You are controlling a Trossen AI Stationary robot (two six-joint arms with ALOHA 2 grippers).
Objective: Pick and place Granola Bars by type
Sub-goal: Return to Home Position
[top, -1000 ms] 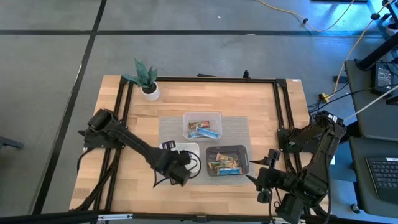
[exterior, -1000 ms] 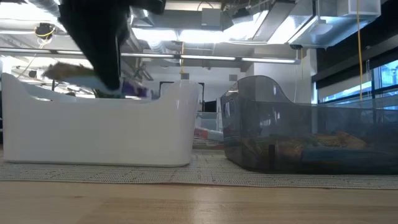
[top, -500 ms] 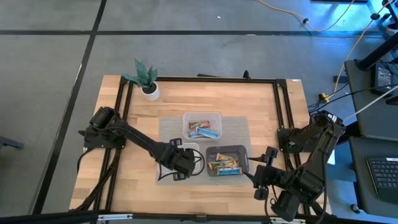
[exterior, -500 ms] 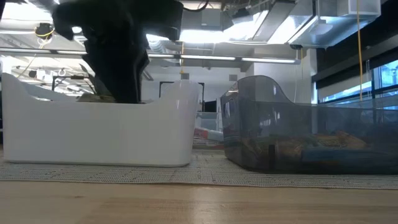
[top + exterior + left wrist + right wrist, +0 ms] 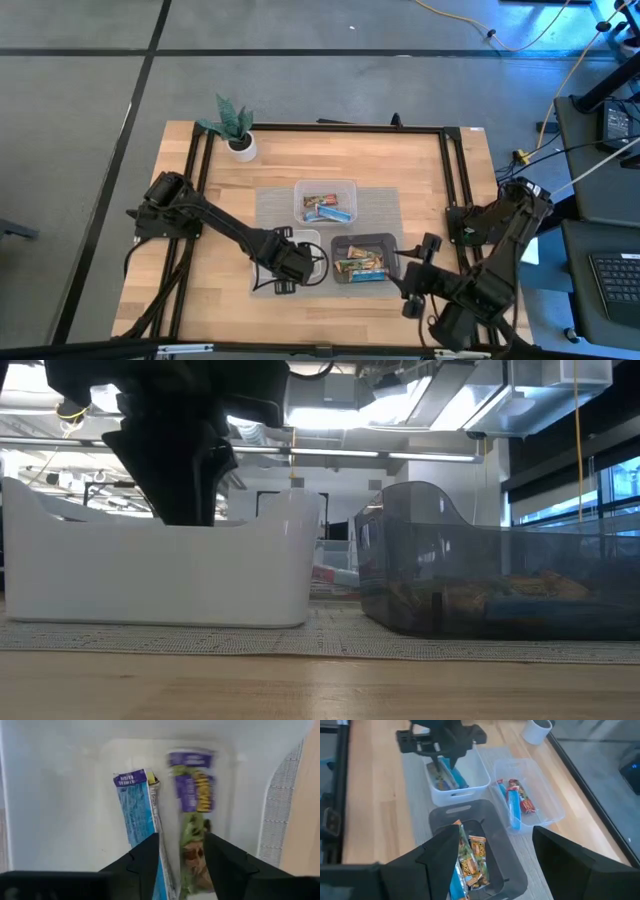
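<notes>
High view: sorted, now retract

Your left gripper [image 5: 283, 262] hangs inside the white bin [image 5: 313, 238], jaws apart and empty; the blue bar [image 5: 136, 810] and the green-purple bar [image 5: 195, 787] lie on its floor; lift straight up before swinging away, so you clear its wall; your right gripper [image 5: 413, 275], jaws spread wide and empty, hovers high above the table near the dark bin [image 5: 366, 238]; more Granola Bars [image 5: 360, 265] lie there and in the clear bin [image 5: 352, 186].

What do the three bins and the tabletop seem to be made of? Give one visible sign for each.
White bin: opaque plastic, smooth and faintly glossy, with a moulded curved rim.
Dark bin: tinted see-through plastic; the granola bars show through its wall.
Clear bin: transparent plastic; the surface beneath shows through it.
Tabletop: probably wood, pale, with plank lines and grain.
</notes>
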